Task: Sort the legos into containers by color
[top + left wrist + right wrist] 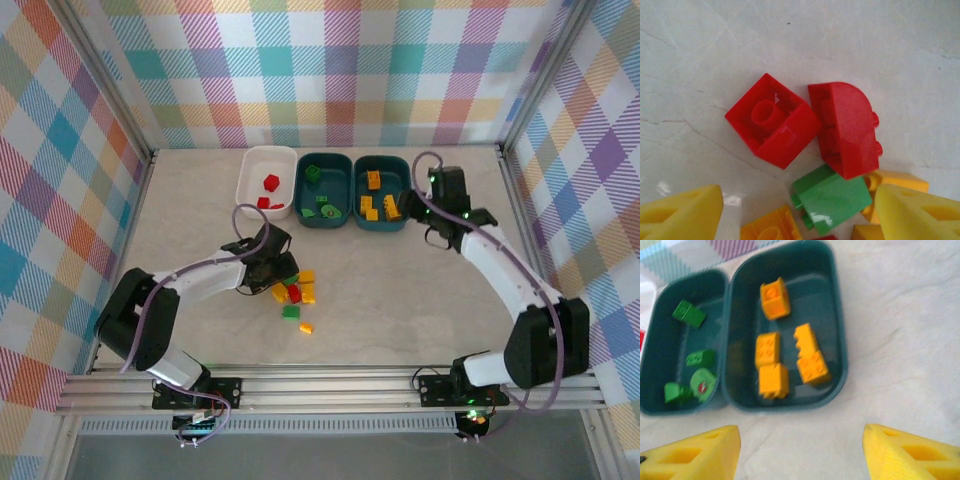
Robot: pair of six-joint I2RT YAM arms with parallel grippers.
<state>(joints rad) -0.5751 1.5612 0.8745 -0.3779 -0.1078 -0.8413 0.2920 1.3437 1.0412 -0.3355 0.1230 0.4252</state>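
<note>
Loose legos (296, 292) in red, green and yellow-orange lie in a small pile at mid-table. My left gripper (270, 262) hovers low over that pile, open. In the left wrist view two red bricks (772, 120) (850, 127) lie ahead of the left gripper (800, 215), and a green brick (830, 197) lies between its yellow fingers (682, 212), close to the right one. The containers stand in a row at the back: a white tub (262, 165) with red bricks, a teal tub (335, 175) with green ones, a teal tub (390, 175) with yellow-orange ones. My right gripper (425, 205) is open and empty beside that last tub (840, 340).
An orange brick (305, 327) lies alone, nearer the front than the pile. Plaid walls and a metal frame enclose the table on three sides. Bare tabletop (805, 440) lies under the right gripper (800, 452), between it and the tub's near wall.
</note>
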